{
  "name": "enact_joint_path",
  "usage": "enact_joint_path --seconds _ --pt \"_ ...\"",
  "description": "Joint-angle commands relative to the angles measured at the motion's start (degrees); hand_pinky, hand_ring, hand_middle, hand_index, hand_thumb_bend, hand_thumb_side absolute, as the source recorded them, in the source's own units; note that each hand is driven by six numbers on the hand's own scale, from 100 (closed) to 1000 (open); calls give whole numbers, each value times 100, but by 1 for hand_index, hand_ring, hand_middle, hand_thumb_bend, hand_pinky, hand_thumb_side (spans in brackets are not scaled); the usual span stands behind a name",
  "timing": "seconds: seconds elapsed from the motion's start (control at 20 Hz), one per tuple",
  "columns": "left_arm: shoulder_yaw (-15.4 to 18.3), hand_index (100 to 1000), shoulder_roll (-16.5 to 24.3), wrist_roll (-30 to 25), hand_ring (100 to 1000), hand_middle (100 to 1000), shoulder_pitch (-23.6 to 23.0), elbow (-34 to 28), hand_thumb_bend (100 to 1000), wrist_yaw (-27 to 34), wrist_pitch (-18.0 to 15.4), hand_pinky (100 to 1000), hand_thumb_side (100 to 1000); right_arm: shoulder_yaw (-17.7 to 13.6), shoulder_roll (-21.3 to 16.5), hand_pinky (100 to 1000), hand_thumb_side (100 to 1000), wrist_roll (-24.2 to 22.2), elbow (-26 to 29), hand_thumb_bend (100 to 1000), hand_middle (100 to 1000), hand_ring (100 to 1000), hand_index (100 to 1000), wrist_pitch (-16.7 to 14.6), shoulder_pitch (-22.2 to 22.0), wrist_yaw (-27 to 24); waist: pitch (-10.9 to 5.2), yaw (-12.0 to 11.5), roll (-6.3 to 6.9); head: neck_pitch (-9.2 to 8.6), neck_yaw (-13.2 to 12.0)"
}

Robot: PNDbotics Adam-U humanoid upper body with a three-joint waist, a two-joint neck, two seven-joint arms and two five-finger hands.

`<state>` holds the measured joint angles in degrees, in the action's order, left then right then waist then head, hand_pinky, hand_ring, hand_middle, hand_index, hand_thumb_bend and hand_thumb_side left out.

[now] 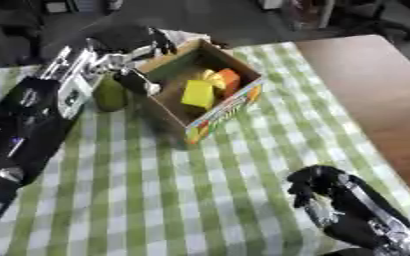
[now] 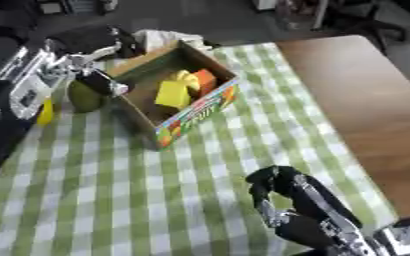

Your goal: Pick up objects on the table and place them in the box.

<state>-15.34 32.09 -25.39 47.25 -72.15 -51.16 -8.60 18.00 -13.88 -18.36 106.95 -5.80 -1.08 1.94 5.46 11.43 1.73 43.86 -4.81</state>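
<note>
**Left eye view: left hand over the box's near-left rim**

Left hand [image 1: 125, 47], black with silver joints, is hanging over the rim of the open cardboard box [image 1: 226, 107]; whether its fingers are spread or curled, I cannot tell. Just beside it, outside the box, one smooth green pear-shaped fruit [image 1: 110, 93] is lying on the green-and-white checked tablecloth [image 1: 156, 190]. Inside the box are sitting one yellow block [image 1: 198, 94] and one orange piece [image 1: 229, 80]. Right hand [image 1: 318, 192] is resting near the lower right, fingers curled, holding nothing.
</note>
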Motion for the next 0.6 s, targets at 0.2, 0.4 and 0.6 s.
enact_joint_path --seconds 0.2,0.4,0.6 --pt "530 872 643 -210 679 735 -168 440 331 -152 344 725 301 -43 -61 692 346 21 40 100 522 466 688 -17 16 45 -88 -72 5 26 35" --pt "778 867 565 -165 670 722 -259 1028 319 -449 634 710 299 -49 -59 692 345 22 45 100 522 466 688 -22 6 53 -80 -82 -16 26 45" --pt "892 865 427 42 670 723 -218 1657 334 -714 754 710 309 -52 -58 692 345 22 55 100 521 465 688 -24 2 57 -72 -63 -38 26 49"
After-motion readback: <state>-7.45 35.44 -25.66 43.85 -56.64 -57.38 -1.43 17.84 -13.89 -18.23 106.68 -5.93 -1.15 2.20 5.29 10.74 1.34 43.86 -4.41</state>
